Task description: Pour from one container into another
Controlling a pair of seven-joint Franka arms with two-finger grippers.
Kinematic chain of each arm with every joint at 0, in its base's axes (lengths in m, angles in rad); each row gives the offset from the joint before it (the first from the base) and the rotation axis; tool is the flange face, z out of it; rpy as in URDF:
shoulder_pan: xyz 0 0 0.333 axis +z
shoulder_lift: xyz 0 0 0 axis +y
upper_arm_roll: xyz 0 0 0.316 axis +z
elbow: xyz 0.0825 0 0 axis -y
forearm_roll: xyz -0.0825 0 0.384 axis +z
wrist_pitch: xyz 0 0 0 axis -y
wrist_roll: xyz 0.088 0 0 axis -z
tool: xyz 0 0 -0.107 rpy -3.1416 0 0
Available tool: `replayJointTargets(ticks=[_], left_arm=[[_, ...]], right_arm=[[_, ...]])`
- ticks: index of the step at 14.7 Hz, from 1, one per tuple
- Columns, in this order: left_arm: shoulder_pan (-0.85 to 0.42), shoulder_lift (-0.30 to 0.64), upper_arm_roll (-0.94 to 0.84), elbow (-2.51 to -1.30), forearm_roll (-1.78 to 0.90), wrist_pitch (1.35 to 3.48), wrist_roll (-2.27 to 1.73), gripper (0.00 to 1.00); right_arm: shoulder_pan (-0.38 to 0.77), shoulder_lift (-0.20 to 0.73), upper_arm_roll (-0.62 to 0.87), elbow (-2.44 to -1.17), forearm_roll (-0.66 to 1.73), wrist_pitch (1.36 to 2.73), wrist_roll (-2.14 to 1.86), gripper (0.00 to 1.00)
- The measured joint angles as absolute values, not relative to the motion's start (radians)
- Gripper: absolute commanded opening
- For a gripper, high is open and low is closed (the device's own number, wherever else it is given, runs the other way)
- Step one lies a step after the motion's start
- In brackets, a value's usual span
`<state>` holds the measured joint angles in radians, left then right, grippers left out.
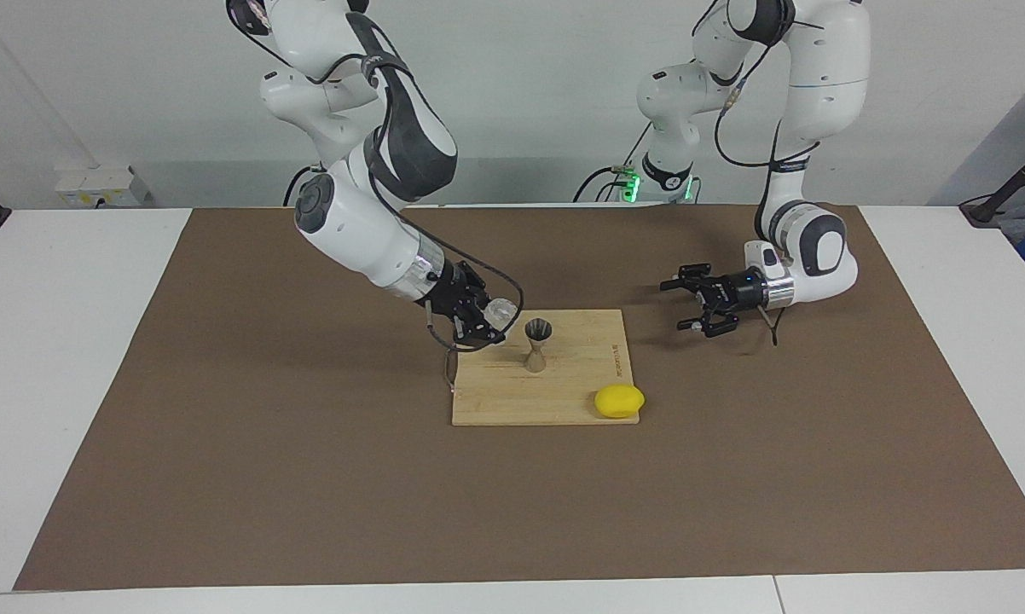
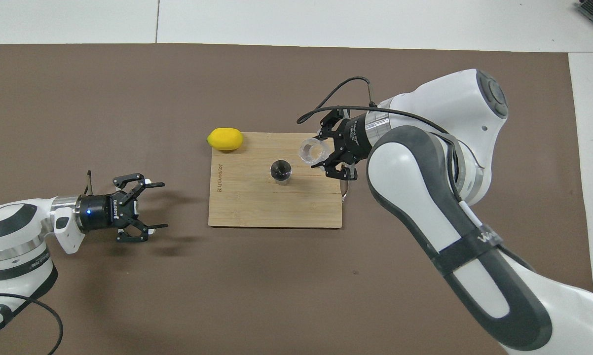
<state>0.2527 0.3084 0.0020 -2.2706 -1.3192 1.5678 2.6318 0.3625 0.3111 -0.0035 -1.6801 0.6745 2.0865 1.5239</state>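
In the facing view we are seeing the right gripper (image 1: 489,321) clamped on the clear glass tumbler (image 1: 499,313), holding it tilted over the wooden board (image 1: 512,401), just beside the steel jigger (image 1: 536,344). The jigger is standing upright on the board, and the glass's mouth is leaning toward it; whether anything is flowing out we cannot tell. A lemon (image 1: 619,400) is sitting at the board's corner toward the left arm's end, farther from the robots than the jigger. The left gripper (image 1: 693,303) is hanging over the brown mat (image 1: 308,477), well apart from the board, its fingers spread and holding nothing.

In the overhead view we are looking down at the glass tumbler (image 2: 310,151) in the right gripper (image 2: 321,149), its open mouth turned toward the jigger (image 2: 280,171). The left gripper (image 2: 151,205) is moving away with its 2 fingers apart over the mat (image 2: 104,98), beside the board (image 2: 257,207). The lemon (image 2: 225,138) is resting at the board's edge.
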Motion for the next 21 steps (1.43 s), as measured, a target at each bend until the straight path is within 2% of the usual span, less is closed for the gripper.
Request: replayJointTargets(ticks=[4, 8, 14, 17, 21], left_arm=[[0.338, 0.275, 0.011, -2.146, -1.072, 1.532, 2.541, 1.00], [0.348, 0.246, 0.060, -2.022, -0.916, 1.436, 2.399, 1.00], [0.348, 0.149, 0.083, -1.866, -0.607, 1.428, 2.219, 1.00], [0.322, 0.109, 0.077, -1.802, -0.470, 1.437, 2.096, 1.00], [0.227, 0.037, 0.070, -1.775, -0.345, 1.477, 1.889, 1.00]], right_arm=[[0.390, 0.311, -0.004, -1.679, 0.606, 2.072, 1.530, 0.00], [0.416, 0.311, -0.003, -1.678, 0.504, 2.072, 1.600, 0.00], [0.430, 0.311, -0.003, -1.652, 0.457, 2.073, 1.683, 0.00], [0.452, 0.314, -0.003, -1.638, 0.420, 2.073, 1.747, 0.00], [0.472, 0.329, -0.004, -1.612, 0.391, 2.073, 1.803, 0.00]])
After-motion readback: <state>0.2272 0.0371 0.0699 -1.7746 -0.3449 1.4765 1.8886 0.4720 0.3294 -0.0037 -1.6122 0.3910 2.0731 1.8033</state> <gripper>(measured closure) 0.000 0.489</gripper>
